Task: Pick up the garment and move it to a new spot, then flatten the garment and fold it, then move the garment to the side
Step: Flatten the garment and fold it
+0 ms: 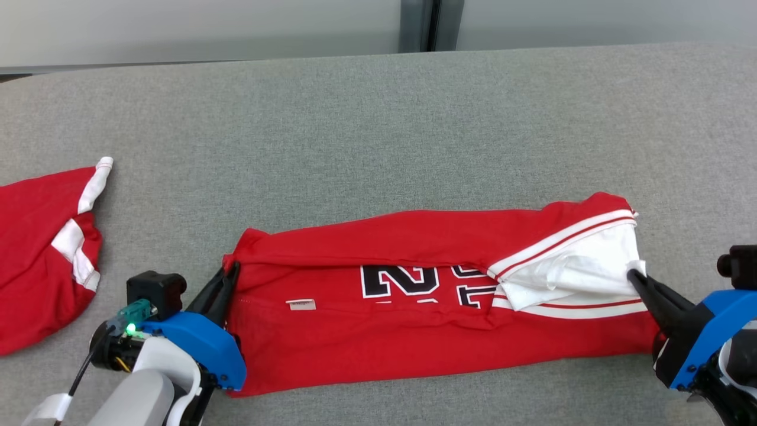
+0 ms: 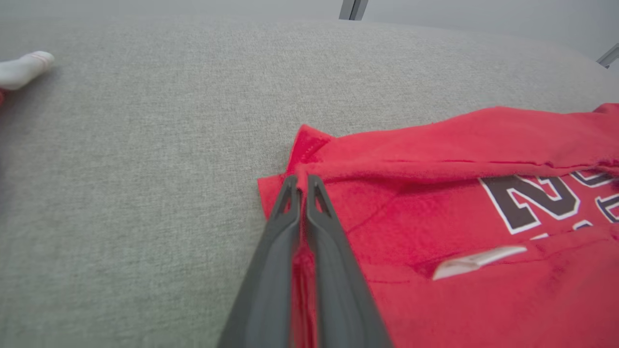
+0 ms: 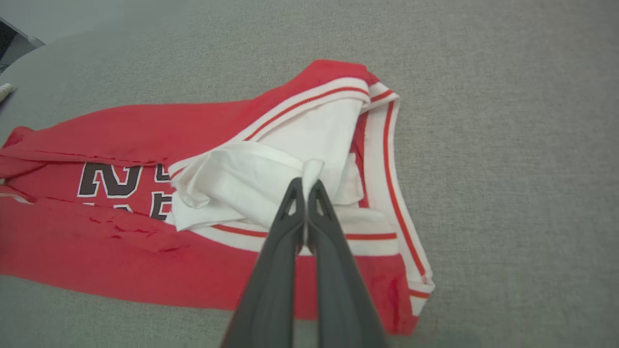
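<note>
Across the frame's lower middle, on the grey table (image 1: pixel 378 106), I see the red jersey (image 1: pixel 414 343) folded lengthwise, with another red garment (image 1: pixel 35 266) at far left. My left gripper (image 1: pixel 229 277) pinches the jersey's left edge; my right gripper (image 1: pixel 635 276) clamps its white fabric at right.

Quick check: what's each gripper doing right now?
Left gripper: closed, pinching the left edge of the red jersey.
Right gripper: closed, pinching its white end.

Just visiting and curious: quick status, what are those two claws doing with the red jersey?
Left gripper shut on jersey's left end. Right gripper shut on its white fabric. Jersey folded lengthwise on grey surface. Other red garment far left, apart.
</note>
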